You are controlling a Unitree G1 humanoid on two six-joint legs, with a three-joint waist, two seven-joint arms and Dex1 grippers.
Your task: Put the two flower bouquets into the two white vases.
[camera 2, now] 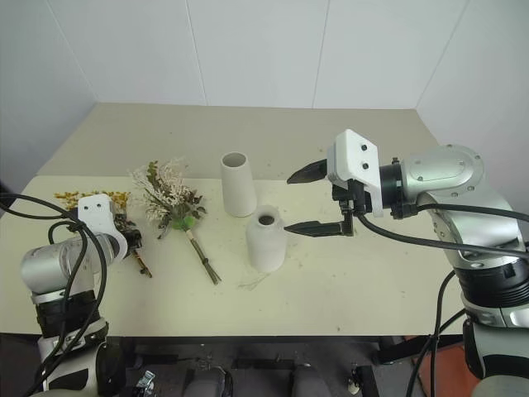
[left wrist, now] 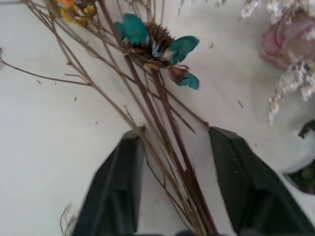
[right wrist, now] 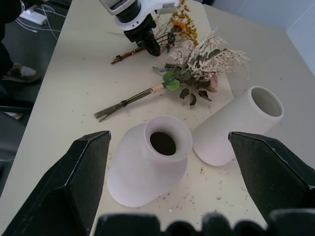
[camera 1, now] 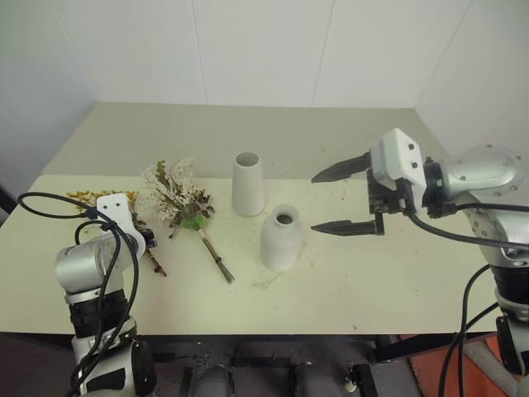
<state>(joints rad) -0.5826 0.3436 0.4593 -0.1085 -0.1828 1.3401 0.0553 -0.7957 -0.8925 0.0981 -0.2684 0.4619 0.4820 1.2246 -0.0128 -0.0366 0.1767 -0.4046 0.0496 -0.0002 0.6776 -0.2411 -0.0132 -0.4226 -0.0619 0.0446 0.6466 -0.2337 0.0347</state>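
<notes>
straddling thin brown stems (left wrist: 167, 147), left gripper (left wrist: 172, 196) seemingly half-closed.

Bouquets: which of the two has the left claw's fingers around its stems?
The wispy yellow-orange bouquet at the table's left end: the left claw straddles its thin brown stems. The fuller pink-and-white bouquet lies untouched beside it, nearer the vases.
</notes>
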